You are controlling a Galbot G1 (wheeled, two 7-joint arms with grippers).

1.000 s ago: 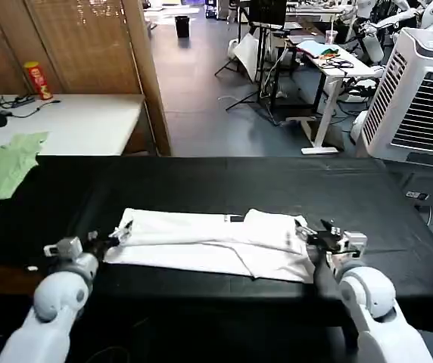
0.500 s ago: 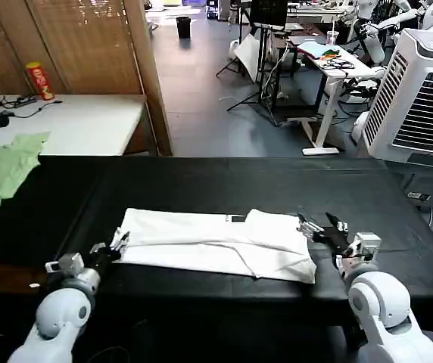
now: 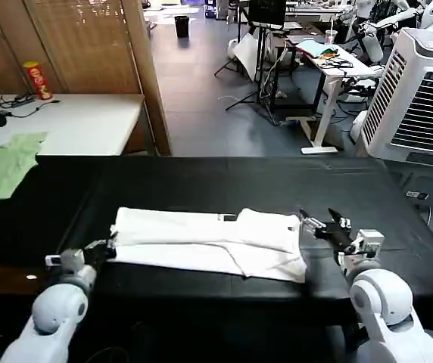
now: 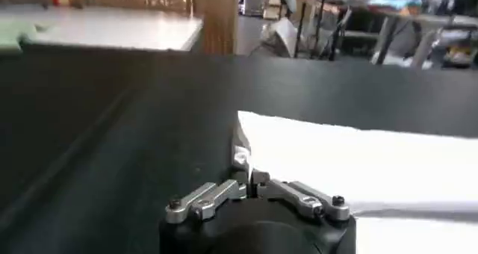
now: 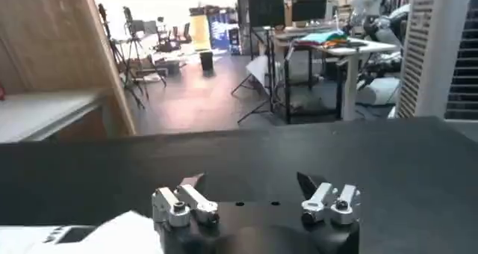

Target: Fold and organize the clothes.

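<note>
With the shirt (image 3: 209,242) folded at frame centre on the desk (image 3: 201,181), my left gripper (image 3: 104,248) pinches its edge, my right gripper (image 3: 324,224) gapes empty; retracting now risks unfolding it.

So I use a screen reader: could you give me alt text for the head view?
A folded white T-shirt lies across a black table, with the left gripper shut at its left end and the right gripper open just off its right end. A green garment lies at the far left.
</note>
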